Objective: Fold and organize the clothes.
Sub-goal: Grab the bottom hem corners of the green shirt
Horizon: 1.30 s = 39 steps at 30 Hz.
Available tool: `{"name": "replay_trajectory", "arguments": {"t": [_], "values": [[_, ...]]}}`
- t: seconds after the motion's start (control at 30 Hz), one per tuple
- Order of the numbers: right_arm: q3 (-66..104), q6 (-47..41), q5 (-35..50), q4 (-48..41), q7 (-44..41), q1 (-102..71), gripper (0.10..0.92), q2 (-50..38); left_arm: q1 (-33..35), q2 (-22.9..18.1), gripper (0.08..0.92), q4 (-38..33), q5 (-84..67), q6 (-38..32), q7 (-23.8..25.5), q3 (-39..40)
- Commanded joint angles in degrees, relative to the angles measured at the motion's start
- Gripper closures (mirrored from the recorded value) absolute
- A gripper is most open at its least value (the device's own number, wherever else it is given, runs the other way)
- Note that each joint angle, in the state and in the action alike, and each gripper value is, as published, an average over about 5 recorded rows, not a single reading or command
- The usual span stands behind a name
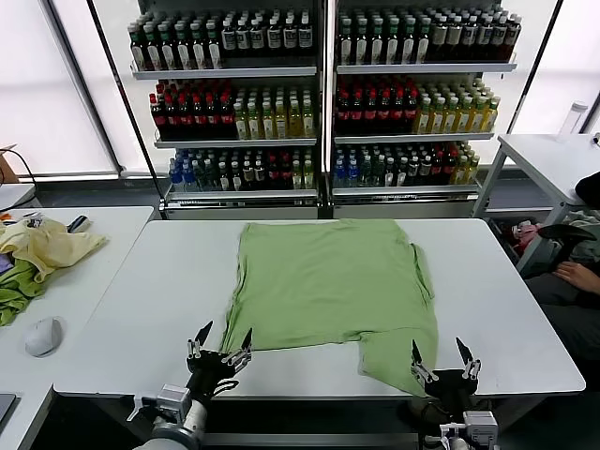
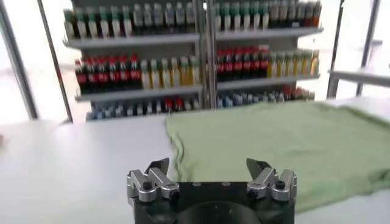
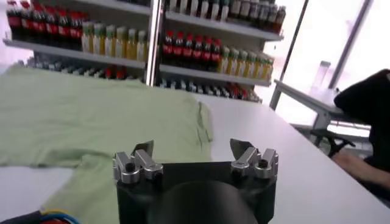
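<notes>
A: Tall shelves of bottled drinks [image 1: 323, 94] fill the back wall, red, yellow, green and dark rows, and in front of them stands a long white bench [image 1: 525, 309]. What lies on it?

B: One light green short-sleeved shirt [image 1: 328, 281], spread flat near the middle of the bench. It seems to lie face down, since no collar, buttons or print show. One sleeve reaches toward the near edge on the robot's right; the other is tucked along the far right side.

A: Why spread out like that?

B: My guess is that a flat, smoothed shirt gives clean edges to fold along. Nothing is folded yet, so the task looks to be at its start.

A: And the arms?

B: The left gripper [image 1: 219, 349] hovers above the near edge, just off the shirt's near-left corner, jaws spread wide and empty. The right gripper [image 1: 443, 361] hangs beside the near sleeve, equally wide, holding nothing. The left appears placed to take that corner, the right the end of that sleeve.

A: Anything else about?

B: On a neighbouring table to the left, a pale yellow cloth [image 1: 52, 248] lies heaped with a darker green cloth [image 1: 17, 292], near a white computer mouse [image 1: 43, 336]. A person's arm [image 1: 577, 277] shows at the far right, well apart from the shirt.
</notes>
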Motion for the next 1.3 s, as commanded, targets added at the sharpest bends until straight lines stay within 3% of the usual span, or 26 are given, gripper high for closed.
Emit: {"name": "replay_trajectory", "arguments": {"t": [0.03,0.4,0.67,1.17,1.3], "values": [[-0.9,-2.4,-0.2,-1.0,1.8,0.0,0.203,0.3,-8.2,2.2,0.177,10.5,0.2,8.0,-3.8,1.8],[-2.0,-5.4,3.3,-2.3,2.9,-0.6,0.211,1.0,-7.0,2.9,0.177,8.2,-9.9,7.9,-5.5,2.0],[-2.0,-7.1,9.2,-3.3,3.6,0.3,0.412,1.3,-4.6,3.6,0.197,6.2,-14.5,7.9,-5.3,1.8],[-1.2,-3.8,12.1,-1.9,1.5,-0.1,0.842,0.5,-3.4,4.0,0.614,4.9,-19.2,7.2,-4.5,1.4],[-0.3,-0.6,12.3,-0.3,-0.3,-0.1,0.9,-0.1,-3.1,4.5,0.727,3.0,-19.6,6.0,-3.5,0.9]]}}
